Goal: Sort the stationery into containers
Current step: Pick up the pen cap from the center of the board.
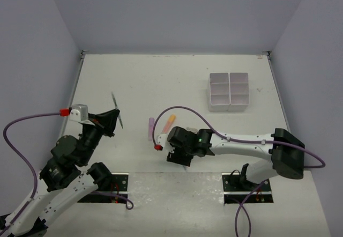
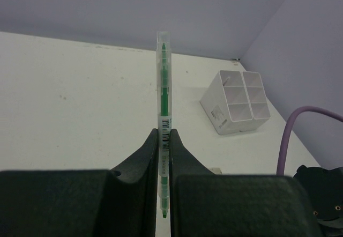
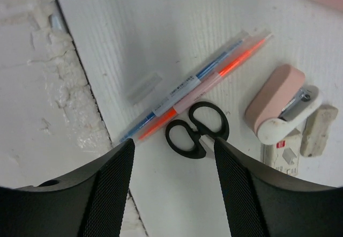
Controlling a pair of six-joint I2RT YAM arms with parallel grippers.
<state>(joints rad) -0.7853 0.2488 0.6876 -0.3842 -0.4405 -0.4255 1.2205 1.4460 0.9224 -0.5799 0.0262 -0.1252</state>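
Left end effector (image 2: 164,140) pinches a green pen (image 2: 163,87); right end effector (image 3: 172,146) gapes over scissors (image 3: 195,130) on white table (image 1: 161,81) between grey-lilac walls (image 1: 177,12).

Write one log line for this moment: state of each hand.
left hand: shut on clear green-ink pen | right hand: open over black-handled scissors | white six-compartment plastic box: looks empty

Divided white box (image 1: 229,91) sits upright. Lilac highlighter (image 1: 151,128) and orange highlighter (image 1: 169,121) lie well left of it. Green pen (image 2: 163,87) is farther left, pinched in the left gripper (image 2: 164,140).
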